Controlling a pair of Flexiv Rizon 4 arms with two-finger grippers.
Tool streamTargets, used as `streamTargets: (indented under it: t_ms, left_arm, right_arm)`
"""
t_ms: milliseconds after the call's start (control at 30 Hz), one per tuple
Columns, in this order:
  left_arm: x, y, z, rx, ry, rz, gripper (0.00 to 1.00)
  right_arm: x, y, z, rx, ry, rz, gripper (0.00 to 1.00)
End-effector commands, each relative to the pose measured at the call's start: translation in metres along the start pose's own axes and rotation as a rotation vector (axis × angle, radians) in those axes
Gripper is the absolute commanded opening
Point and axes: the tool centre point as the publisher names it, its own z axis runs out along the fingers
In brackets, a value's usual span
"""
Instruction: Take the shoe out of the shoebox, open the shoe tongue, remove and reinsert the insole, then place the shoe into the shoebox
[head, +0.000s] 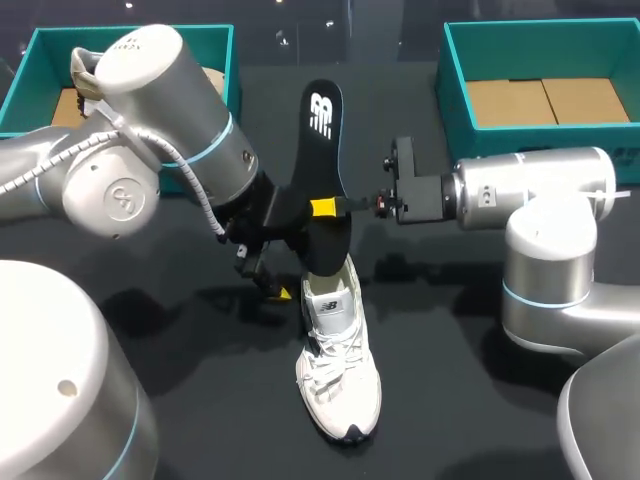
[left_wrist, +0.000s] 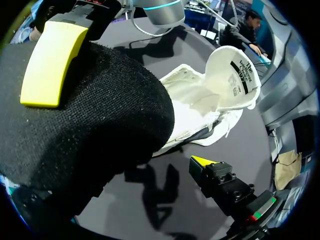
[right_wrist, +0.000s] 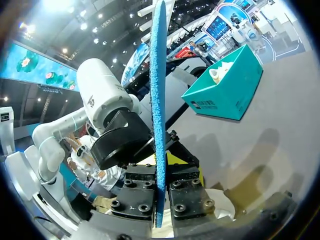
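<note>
On the table (head: 450, 330), the white sneaker (head: 338, 365) is lying central, toe toward 6 o'clock. The black insole (head: 322, 150) is standing over its heel, the right gripper (head: 325, 207) pinching it from 3 o'clock. The left gripper (head: 268, 282) is gaping wide at its 8 o'clock.

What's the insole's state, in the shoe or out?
Mostly out: the insole stands upright above the shoe, pinched by the right end effector; whether its lower end sits inside, cannot tell.

The shoe (head: 338, 365) lies front middle. The insole (head: 322, 150) stands on end behind it, in the right gripper (head: 337, 206). The left box (head: 28, 82) sits back left, the right box (head: 456, 88) back right.
</note>
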Motion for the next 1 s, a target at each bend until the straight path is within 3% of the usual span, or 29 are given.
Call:
streamTargets:
  t_ms: [33, 1000]
  left_arm:
    - [-0.0024, -0.0018, 0.0039, -0.004, 0.004, 0.001, 1.0]
    - [0.0012, -0.0027, 0.0048, -0.006, -0.011, -0.015, 1.0]
  right_arm:
    - [-0.0007, -0.0012, 0.0024, -0.003, -0.001, 0.001, 0.0]
    - [-0.0072, -0.0095, -0.0035, -0.033, 0.003, -0.047, 0.0]
